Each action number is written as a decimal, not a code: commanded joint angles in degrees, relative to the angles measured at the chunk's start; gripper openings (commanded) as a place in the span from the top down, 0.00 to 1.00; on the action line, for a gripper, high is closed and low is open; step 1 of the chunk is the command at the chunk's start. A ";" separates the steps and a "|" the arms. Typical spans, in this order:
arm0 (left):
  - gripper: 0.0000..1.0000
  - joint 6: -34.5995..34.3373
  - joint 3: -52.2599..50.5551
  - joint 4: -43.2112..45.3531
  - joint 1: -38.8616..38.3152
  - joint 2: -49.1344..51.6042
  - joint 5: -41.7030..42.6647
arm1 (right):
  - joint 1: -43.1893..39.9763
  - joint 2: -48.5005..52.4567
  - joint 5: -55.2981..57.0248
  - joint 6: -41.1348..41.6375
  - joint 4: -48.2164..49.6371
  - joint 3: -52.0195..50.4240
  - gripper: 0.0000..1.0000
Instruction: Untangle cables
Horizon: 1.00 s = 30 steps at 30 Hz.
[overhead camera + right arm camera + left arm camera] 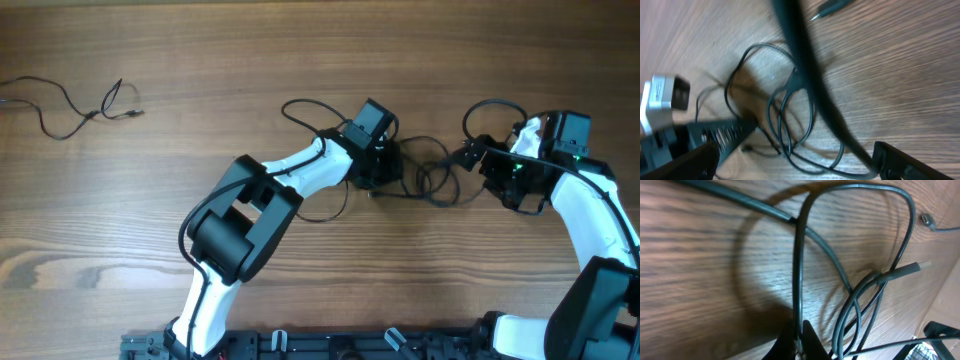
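Left gripper (799,347) is squeezed shut on one strand of the tangled cables (425,178), likely to pull it free. The tangle lies mid-table between both arms. Right gripper (797,149) is wide open and holds nothing, waiting just beside the tangle. One loose cable (70,105) lies far off on the wooden table (250,60).

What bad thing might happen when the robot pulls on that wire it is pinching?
1. The left gripper is shut on one strand of the cables. Pulling may tighten the crossed loops instead of freeing them.
2. The right gripper is open and holds nothing, so the whole bundle may just slide along the table.
3. The plug could snag in a loop.
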 commanded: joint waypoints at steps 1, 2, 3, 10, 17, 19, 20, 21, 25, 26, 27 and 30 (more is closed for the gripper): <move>0.96 3.67 0.15 -3.48 5.73 -4.22 -3.91 | 0.35 -1.01 -8.50 -12.26 -1.14 -0.04 0.00; 0.96 3.72 0.15 -4.72 7.78 -6.45 -4.26 | 0.35 -1.01 -13.25 -16.57 -1.90 -0.04 0.00; 0.96 3.67 0.15 -5.92 10.43 -9.29 -4.22 | 0.35 -1.01 -20.72 -19.41 -2.38 -0.04 0.00; 0.96 4.83 0.13 -10.60 17.03 -18.84 -1.73 | 4.81 -1.01 -39.47 -22.29 -1.95 -0.17 0.00; 0.96 7.65 0.13 -10.93 19.98 -22.75 -1.60 | 23.91 -1.01 -22.47 -16.15 4.79 -0.63 0.00; 0.96 7.89 0.13 -12.11 21.86 -23.85 -1.36 | 25.90 -1.01 -15.21 -11.67 7.54 -0.63 0.00; 0.96 9.20 0.13 -12.52 22.93 -24.30 -0.20 | 25.99 -1.01 -12.02 -10.23 9.31 -0.63 0.00; 0.96 12.59 0.13 -12.66 24.44 -24.76 3.37 | 25.53 -1.03 -11.61 -9.05 13.05 -0.63 0.00; 0.96 15.58 0.13 -14.43 27.67 -24.85 7.30 | 23.06 -1.84 -18.58 -2.62 16.37 -0.63 0.00; 0.96 15.28 0.13 -14.47 28.39 -24.85 7.76 | 22.47 -1.81 -18.56 1.60 13.94 -0.66 0.00; 0.96 14.91 0.13 -13.99 29.40 -24.85 8.61 | 22.29 -1.42 -19.93 6.67 8.92 -0.66 0.00; 0.96 11.43 0.13 -10.91 31.43 -24.85 11.58 | 24.28 -0.96 -39.26 5.01 -2.21 -0.92 0.00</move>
